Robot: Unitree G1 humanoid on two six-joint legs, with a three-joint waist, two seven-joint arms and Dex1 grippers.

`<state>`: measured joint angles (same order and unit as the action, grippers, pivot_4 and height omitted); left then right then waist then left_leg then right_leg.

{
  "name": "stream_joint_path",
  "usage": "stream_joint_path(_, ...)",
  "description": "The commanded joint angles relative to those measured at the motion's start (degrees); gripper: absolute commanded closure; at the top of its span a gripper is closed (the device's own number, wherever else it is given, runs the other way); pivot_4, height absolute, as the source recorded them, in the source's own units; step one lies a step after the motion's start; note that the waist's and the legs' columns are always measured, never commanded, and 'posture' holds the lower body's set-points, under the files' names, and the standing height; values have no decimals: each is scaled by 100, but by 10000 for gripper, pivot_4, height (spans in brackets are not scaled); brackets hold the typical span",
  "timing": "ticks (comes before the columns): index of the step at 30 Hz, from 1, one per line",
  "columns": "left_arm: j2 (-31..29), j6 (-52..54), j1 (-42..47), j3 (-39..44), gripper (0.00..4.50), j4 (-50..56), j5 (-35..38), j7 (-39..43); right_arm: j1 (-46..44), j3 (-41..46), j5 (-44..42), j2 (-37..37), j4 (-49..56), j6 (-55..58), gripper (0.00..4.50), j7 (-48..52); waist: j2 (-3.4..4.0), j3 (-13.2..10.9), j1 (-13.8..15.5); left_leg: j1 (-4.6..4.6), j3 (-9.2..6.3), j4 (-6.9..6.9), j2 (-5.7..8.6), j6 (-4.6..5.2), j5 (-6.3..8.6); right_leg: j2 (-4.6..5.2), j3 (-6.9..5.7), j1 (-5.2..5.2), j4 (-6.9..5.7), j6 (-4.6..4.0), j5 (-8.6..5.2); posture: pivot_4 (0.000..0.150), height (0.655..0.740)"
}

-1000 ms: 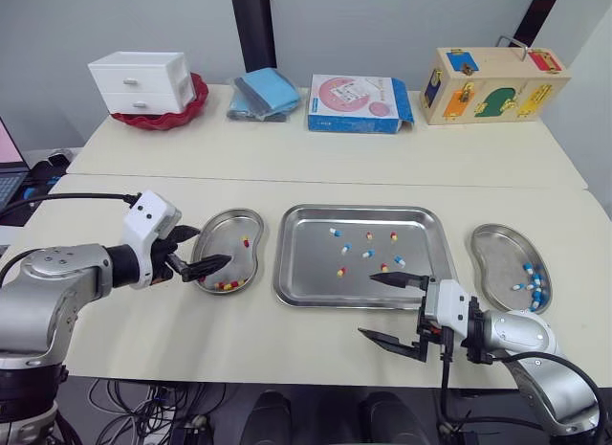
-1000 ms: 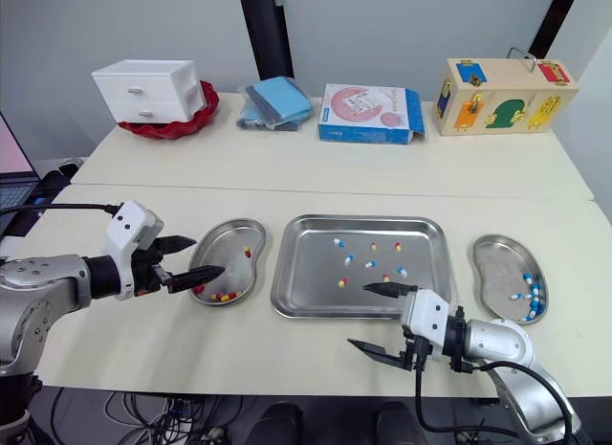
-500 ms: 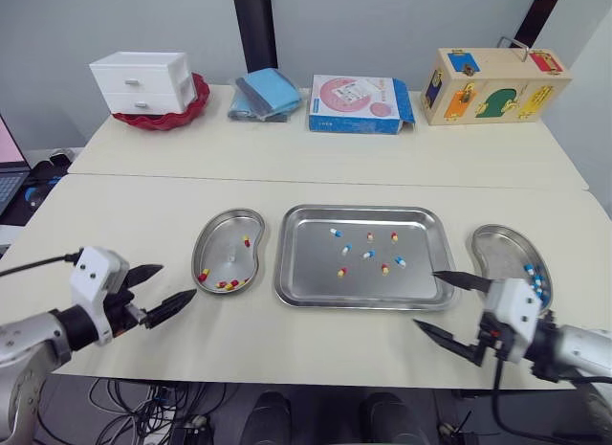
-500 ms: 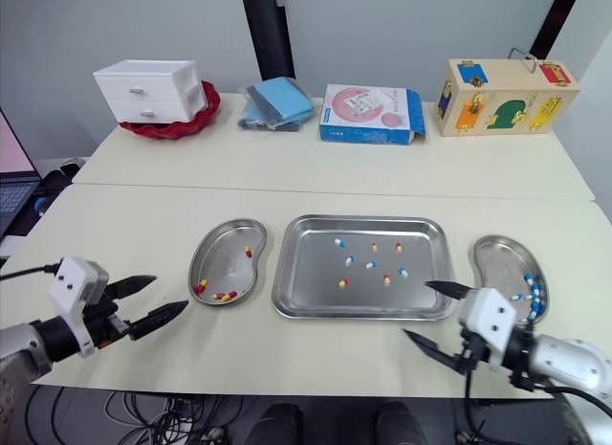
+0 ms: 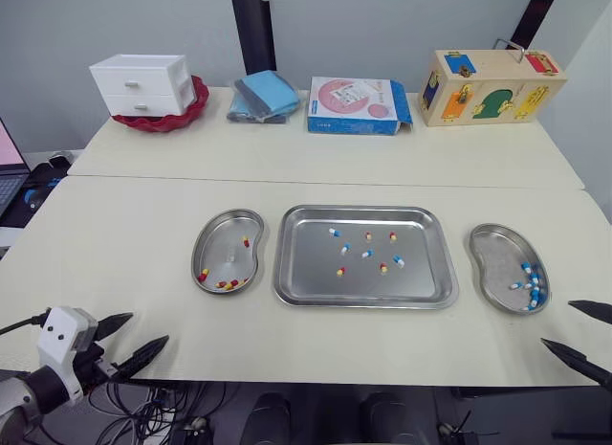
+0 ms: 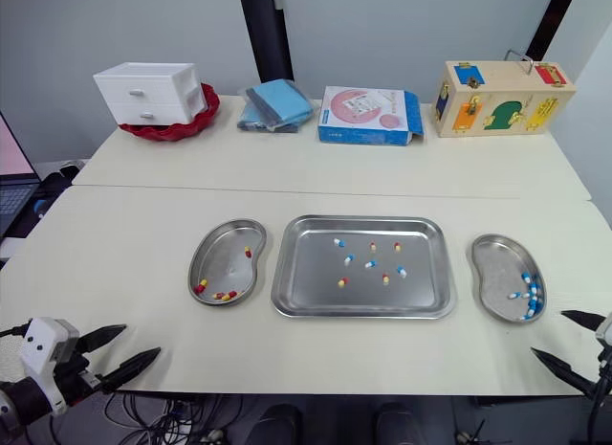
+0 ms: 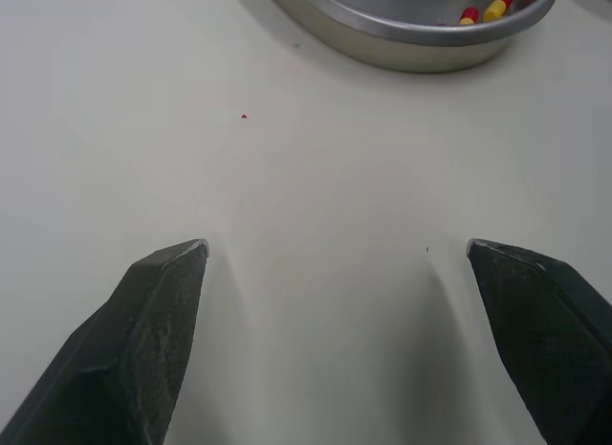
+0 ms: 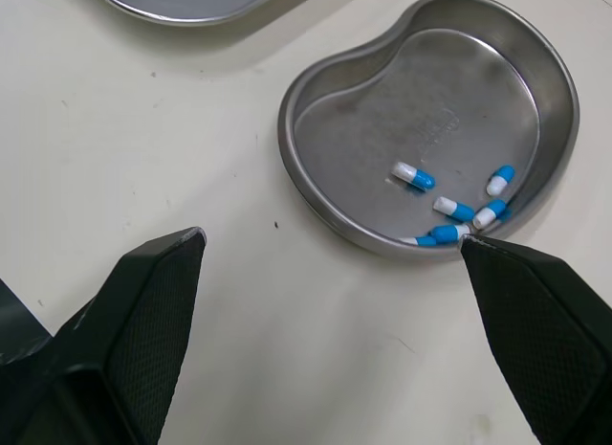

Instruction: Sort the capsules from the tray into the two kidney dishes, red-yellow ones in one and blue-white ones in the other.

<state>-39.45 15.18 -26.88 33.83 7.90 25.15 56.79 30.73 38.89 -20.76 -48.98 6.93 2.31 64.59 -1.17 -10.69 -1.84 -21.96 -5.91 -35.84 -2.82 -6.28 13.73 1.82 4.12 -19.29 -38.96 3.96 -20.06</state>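
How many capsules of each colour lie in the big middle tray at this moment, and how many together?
In the tray:
red-yellow capsules: 4
blue-white capsules: 4
Total: 8

One tray [image 5: 311,263], two dishes [image 5: 225,252], eight tray capsules [image 5: 368,254]

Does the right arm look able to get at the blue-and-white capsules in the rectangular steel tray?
Probably yes. The right gripper, open by the near edge of the table, has nothing standing between it and the blue-and-white capsules in the rectangular steel tray.
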Motion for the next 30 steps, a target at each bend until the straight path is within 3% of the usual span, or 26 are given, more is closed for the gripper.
stream_joint_path(1,8,-121,-61,173,84,127,107,-31,-44,82,60,-74,-43,-220,0,49,0,0,0,0,0,0,0,0,0,0,0,0,0,0,0,1500,7400)
stream_joint_path(20,2,-129,18,-116,84,264,148,-65,320,180,166,36,104,-520,0,113,0,0,0,0,1,0,0,-1,0,0,0,1,0,1,0,1500,7400)
stream_joint_path(23,-2,-149,-24,-123,84,306,150,-39,321,52,152,101,330,-660,0,100,0,0,0,0,1,0,0,-1,0,0,0,0,0,2,-1,1500,7400)
stream_joint_path(30,72,-32,-451,-79,84,965,313,-8,60,-836,-175,613,1910,-153,0,-439,0,0,3,-2,-2,1,-2,-1,0,0,0,0,0,1,-1,1500,7400)
